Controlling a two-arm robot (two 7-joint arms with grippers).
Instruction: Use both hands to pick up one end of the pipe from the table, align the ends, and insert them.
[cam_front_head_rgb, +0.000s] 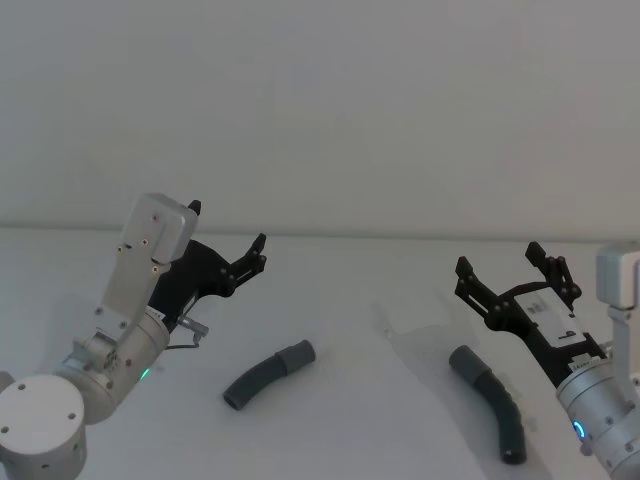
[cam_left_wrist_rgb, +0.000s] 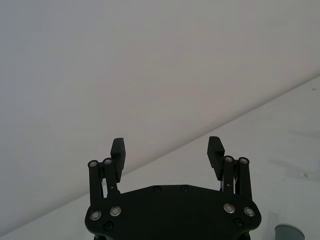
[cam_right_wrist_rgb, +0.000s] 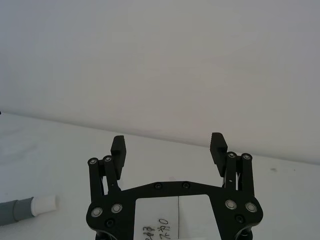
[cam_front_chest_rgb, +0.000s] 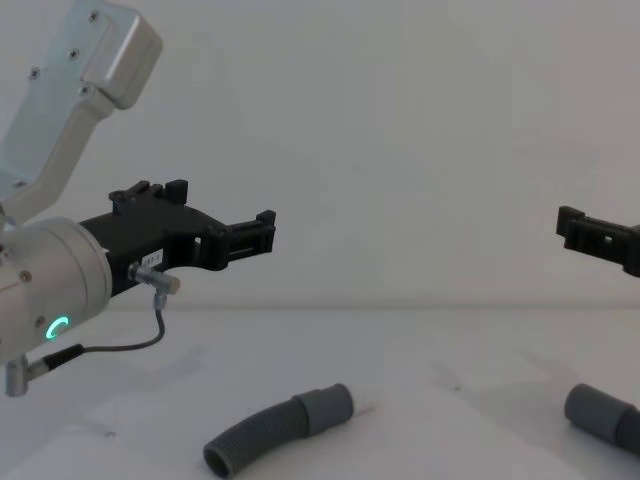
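The left pincer (cam_front_head_rgb: 227, 226) is spread wide and hangs above the surface (cam_front_head_rgb: 370, 300) at the middle left of the head frame. The left wrist view shows its two fingers parted with nothing between them. The left hose (cam_front_head_rgb: 265, 373) lies flat on the surface, down and to the right of that pincer and clear of it. Its long axis runs from lower left to upper right, in a slight bend, and its cuff (cam_front_head_rgb: 297, 354) is the upper-right end, pointing toward the frame's middle.

The right pincer (cam_front_head_rgb: 498, 258) is likewise spread and empty, raised at the middle right. The right hose (cam_front_head_rgb: 492, 395) lies on the surface just below it in the lower right. It curves from its cuff (cam_front_head_rgb: 465, 362) at the upper left down to the lower right, so this cuff also points toward the middle.

The two cuffs are well apart. Each arm is plainly nearer its own piece. As I judge it, each pincer must come down toward the frame's bottom and straddle its hose across the long axis, close behind the cuff.
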